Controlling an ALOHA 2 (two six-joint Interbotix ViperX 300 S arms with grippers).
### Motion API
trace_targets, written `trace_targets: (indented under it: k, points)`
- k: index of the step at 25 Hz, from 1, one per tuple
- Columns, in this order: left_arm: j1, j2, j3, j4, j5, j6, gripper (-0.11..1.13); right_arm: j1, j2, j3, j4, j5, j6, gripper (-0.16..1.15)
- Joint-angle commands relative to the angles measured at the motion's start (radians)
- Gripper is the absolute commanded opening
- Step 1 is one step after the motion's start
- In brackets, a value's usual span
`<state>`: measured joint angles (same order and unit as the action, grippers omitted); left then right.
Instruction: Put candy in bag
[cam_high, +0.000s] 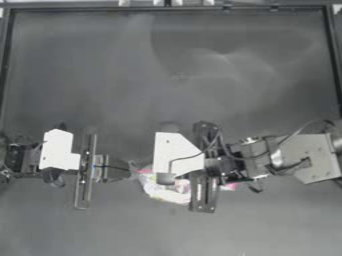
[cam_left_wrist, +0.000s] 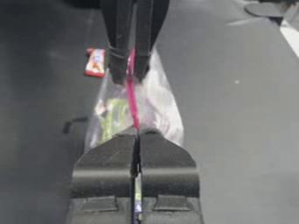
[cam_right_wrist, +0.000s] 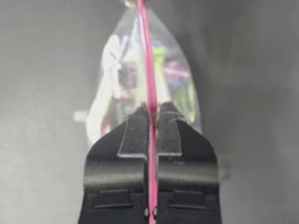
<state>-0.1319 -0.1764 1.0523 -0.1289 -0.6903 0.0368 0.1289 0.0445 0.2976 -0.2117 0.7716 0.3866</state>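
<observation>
The bag (cam_high: 163, 190), a clear pouch with coloured sweets inside, is stretched between my two grippers by its pink seal strip (cam_left_wrist: 133, 103). My left gripper (cam_high: 137, 171) (cam_left_wrist: 138, 131) is shut on one end of the strip. The strip is pinched partway along by my right gripper (cam_high: 175, 181) (cam_right_wrist: 153, 107), which also shows at the far end in the left wrist view (cam_left_wrist: 130, 76). The strip (cam_right_wrist: 147, 52) runs straight away from the right jaws. The candy (cam_left_wrist: 95, 62), in a red-and-white wrapper, lies on the table beside the right gripper, outside the bag.
The dark table (cam_high: 174, 75) stretches behind both arms to a raised rim (cam_high: 167, 7) at the back. Both arms sit low near the front centre, the right arm (cam_high: 307, 157) reaching past the middle.
</observation>
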Motion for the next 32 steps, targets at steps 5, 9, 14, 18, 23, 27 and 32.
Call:
trace_targets:
  k: [5, 9, 14, 18, 23, 27, 32]
  points:
    - [-0.005, -0.012, -0.014, 0.002, -0.011, 0.000, 0.09, 0.012, -0.086, 0.063, -0.008, -0.009, 0.060, 0.03]
    - [-0.005, -0.008, -0.014, 0.002, -0.011, 0.000, 0.09, 0.018, -0.115, 0.095, -0.020, -0.009, 0.095, 0.03]
    - [-0.005, -0.008, -0.015, 0.002, -0.011, 0.000, 0.09, 0.031, -0.140, 0.129, -0.044, -0.008, 0.140, 0.03]
    - [-0.005, -0.006, -0.014, 0.000, -0.011, 0.000, 0.09, 0.037, -0.156, 0.153, -0.048, -0.009, 0.163, 0.03]
    - [-0.005, -0.002, -0.014, -0.003, -0.011, -0.002, 0.09, 0.048, -0.172, 0.176, -0.058, -0.009, 0.190, 0.03]
    - [-0.005, 0.000, -0.014, -0.006, -0.011, -0.002, 0.09, 0.057, -0.183, 0.201, -0.058, -0.011, 0.216, 0.03]
    - [-0.005, 0.000, -0.014, -0.006, -0.011, -0.002, 0.09, 0.067, -0.207, 0.233, -0.058, -0.011, 0.249, 0.03]
